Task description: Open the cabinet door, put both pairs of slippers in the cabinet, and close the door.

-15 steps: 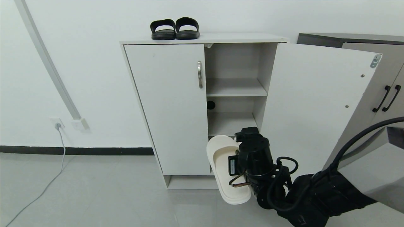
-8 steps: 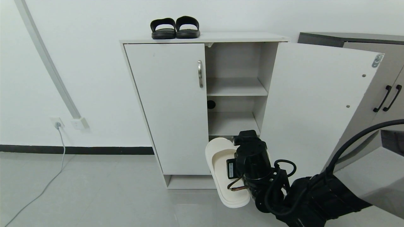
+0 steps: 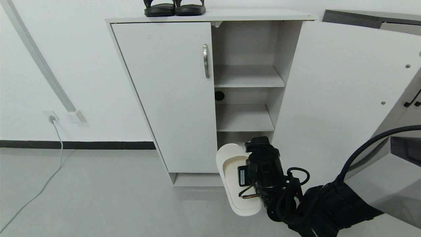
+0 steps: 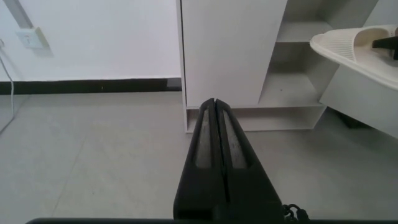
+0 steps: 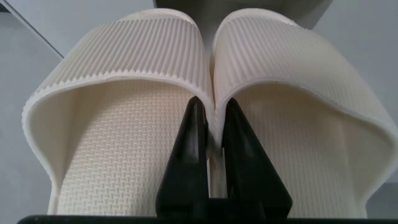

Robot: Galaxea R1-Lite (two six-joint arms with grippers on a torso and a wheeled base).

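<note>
Claw R (image 5: 215, 107) pinching white slippers (image 3: 230, 171), one hidden bhd arm (image 3: 329, 204); claw L (image 4: 214, 104) clenched; black slippers (image 3: 174, 10) cropped.

White wall (image 3: 72, 59), grey floor (image 3: 98, 204), wall socket (image 3: 49, 117).

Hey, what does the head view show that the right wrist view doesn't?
Only the head view: the cabinet with its closed left door, open right door and shelves, plus the black slippers on top. Only the right wrist view: the right gripper pinching the two slippers' inner side walls together. Both: the white slippers.
</note>
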